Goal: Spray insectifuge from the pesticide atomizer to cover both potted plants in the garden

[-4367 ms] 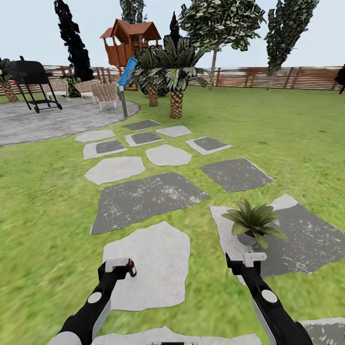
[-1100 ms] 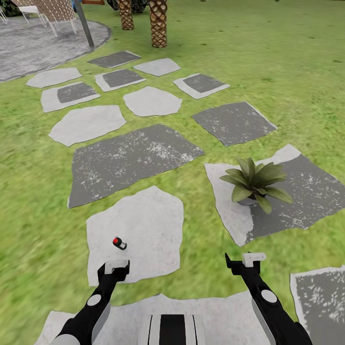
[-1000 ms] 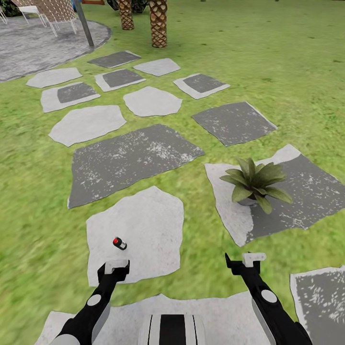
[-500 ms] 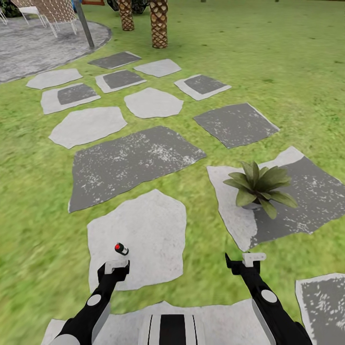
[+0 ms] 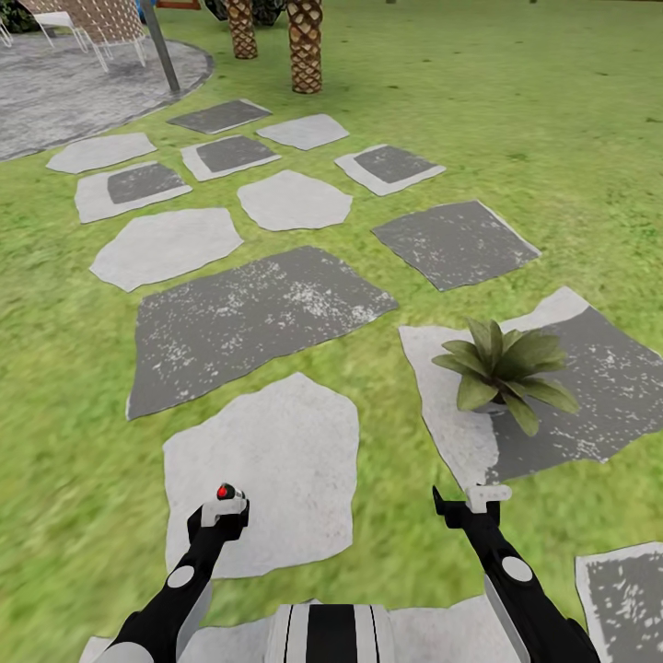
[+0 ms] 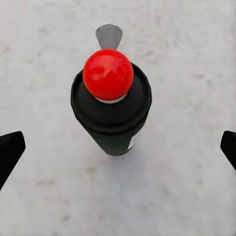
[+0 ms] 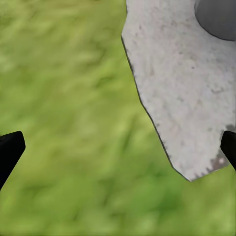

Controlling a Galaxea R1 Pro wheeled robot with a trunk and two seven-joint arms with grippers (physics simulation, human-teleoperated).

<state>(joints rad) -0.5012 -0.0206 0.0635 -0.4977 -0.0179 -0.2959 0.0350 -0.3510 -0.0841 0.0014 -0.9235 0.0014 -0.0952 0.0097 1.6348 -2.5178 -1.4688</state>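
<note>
We see the pesticide atomizer [image 6: 111,109] — a small black can with a round red cap — standing upright on a pale stepping stone [image 5: 276,460] in the lawn [image 5: 55,442], near the robot and to its left. The left gripper [image 5: 221,516] hangs right above it, and in the left wrist view its two dark fingertips [image 6: 10,152] sit wide apart on either side of the can, touching nothing. One potted plant [image 5: 502,368] — a rosette of pointed green leaves — stands to the right, on a stone that is part white, part dark grey [image 5: 589,387]. The right gripper [image 5: 474,505] is held over the grass just nearer than that stone; its fingertips [image 7: 9,150] are likewise spread apart and empty, with the stone's edge and the rim of the grey pot [image 7: 219,17] beneath. Farther off, more grey and white stones lead toward a round paved patio [image 5: 64,92] at far left and two palm trunks [image 5: 304,46].
</note>
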